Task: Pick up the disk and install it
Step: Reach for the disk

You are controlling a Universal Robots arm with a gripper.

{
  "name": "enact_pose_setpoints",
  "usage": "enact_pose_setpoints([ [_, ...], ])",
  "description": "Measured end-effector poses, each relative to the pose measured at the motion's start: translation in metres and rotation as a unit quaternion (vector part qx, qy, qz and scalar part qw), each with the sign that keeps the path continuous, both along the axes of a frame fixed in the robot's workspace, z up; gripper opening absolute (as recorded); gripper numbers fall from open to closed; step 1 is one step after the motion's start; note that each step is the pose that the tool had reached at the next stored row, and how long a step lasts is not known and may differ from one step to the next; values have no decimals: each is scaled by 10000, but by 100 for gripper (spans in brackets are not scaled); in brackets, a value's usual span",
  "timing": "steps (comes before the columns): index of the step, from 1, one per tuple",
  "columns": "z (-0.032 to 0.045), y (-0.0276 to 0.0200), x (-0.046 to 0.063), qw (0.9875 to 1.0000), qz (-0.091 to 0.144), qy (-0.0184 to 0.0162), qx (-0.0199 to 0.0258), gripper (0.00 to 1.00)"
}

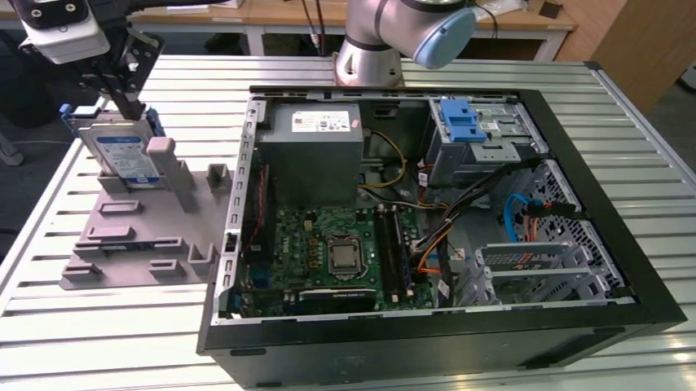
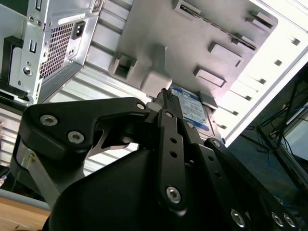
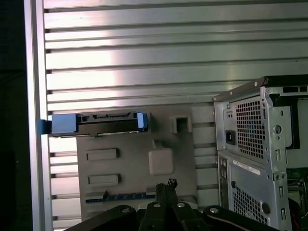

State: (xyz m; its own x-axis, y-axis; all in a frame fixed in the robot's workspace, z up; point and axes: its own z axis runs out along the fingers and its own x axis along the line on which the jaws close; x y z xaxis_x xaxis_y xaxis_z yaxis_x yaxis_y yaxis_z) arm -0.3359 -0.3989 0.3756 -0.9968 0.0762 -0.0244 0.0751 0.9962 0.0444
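Disk upright, grey fixture | slatted metal table | wooden desk behind

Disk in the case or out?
Out. The disk stands on edge in the grey holder beside the open case, with the hand at its top.

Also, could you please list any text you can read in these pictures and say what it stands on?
No text reads clearly enough to quote.
Disk label, exterior view: print too small.
Disk edge, first wrist view: a line of print, blurred.
Power supply white sticker: too small.
Case rear sticker, first wrist view: blurred.
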Motion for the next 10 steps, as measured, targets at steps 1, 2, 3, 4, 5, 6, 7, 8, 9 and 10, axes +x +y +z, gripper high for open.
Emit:
enact_pose_setpoints([
  [1,-1,0,-7,10000,0,0,0,11],
  [2,-2,0,-22,10000,0,0,0,11],
  [3,-2,0,-29,10000,0,0,0,11],
  [4,-3,0,-36,10000,0,0,0,11],
  [5,-4,0,-43,10000,0,0,0,11],
  [6,-5,0,-51,10000,0,0,0,11],
  [7,-5,0,-58,10000,0,0,0,11],
  [8,-6,0,-65,10000,0,0,0,11],
  [9,-7,0,-72,10000,0,0,0,11],
  [10,-8,0,-79,10000,0,0,0,11],
])
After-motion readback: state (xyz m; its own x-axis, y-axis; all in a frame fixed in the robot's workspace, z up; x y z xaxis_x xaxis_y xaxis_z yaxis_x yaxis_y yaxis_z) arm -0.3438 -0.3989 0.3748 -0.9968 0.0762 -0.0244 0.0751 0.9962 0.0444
